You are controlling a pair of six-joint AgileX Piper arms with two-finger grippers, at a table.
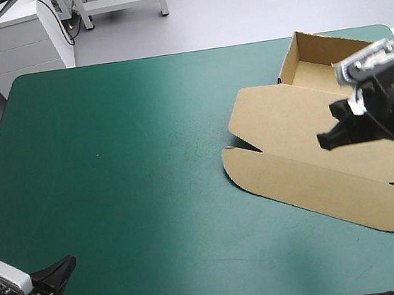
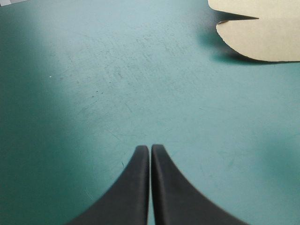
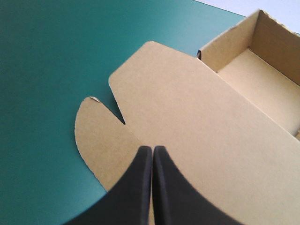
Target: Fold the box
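The brown box (image 1: 303, 142) lies at the table's right side as an open tray (image 1: 315, 63) near the far right corner, with its lid flat toward the near edge. My right gripper (image 1: 328, 140) hovers shut over the flat lid (image 3: 197, 122), its black fingers (image 3: 140, 183) pressed together with nothing between them; the tray (image 3: 262, 70) stands ahead of it. My left gripper (image 1: 68, 265) sits shut at the near left corner above bare teal-green cover (image 2: 117, 84). A rounded lid flap (image 2: 262, 33) shows far ahead of it.
A white drawer cabinet (image 1: 21, 39) stands beyond the table's far left corner. The teal-green cover (image 1: 126, 148) stretches bare across the left and middle of the table.
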